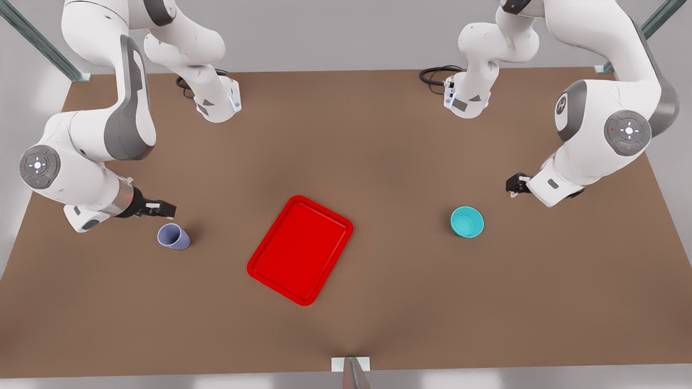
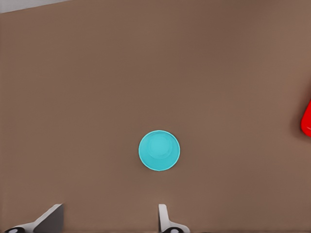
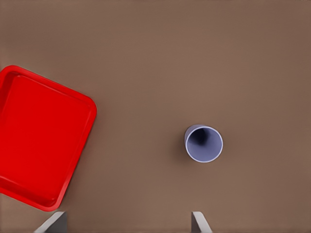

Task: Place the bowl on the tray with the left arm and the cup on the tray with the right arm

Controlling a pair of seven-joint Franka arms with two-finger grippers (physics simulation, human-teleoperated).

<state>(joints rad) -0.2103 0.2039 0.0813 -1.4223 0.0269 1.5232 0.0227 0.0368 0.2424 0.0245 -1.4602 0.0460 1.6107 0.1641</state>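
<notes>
We have 2 pickups ahead of us, and neither is started. In the front view the bowl (image 1: 467,221) stands on the table (image 1: 378,135) at centre right, the cup (image 1: 173,236) upright at lower left, and the tray (image 1: 300,249) sits bare between them, well apart from both.

The left gripper (image 1: 516,185) hangs just up and right of the bowl in that view; its fingers (image 2: 164,216) are spread and hold nothing. The right gripper (image 1: 162,207) hovers just above the cup, its fingers (image 3: 199,222) spread wide too.

To do this well, we should centre each gripper over its item before descending. For the bowl we would straddle 1 wall of the rim; for the cup, close across its body below the lip, since the taper may let it slip.
</notes>
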